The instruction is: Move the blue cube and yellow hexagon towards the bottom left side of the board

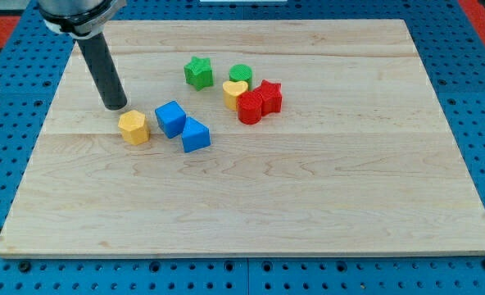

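Background: blue perforated base plate (13, 49) surrounds the work area on all sides; a red strip shows at the view's top corners.
Board: light wooden board (308, 205) fills most of the view; its lower half carries no blocks.
Arm: dark rod comes down from the view's top left, and my tip (115, 107) rests on the board just above and a little to the left of the yellow hexagon, near it but, as far as I can tell, not touching.
Hand state: no gripper exists here, so nothing opens or closes and nothing is held; the rod can only push.
Blue blocks: blue cube (170, 119) sits just right of the hexagon; a second blue block (196, 135), wedge-like, touches or almost touches it on its lower right.
Yellow hexagon: yellow hexagon (133, 127) lies in the left-middle part of the board, well apart from the bottom left corner.
Other blocks: green star (198, 72), green round block (241, 74), yellow heart (234, 93) and two red blocks (259, 102) form a cluster toward the view's top centre.
Step in hand: I judge it is the approach to the hexagon, before the push.
Next move: a push down and to the left through the hexagon's centre, so it does not slip sideways; the cube needs a separate push, from its upper right side.
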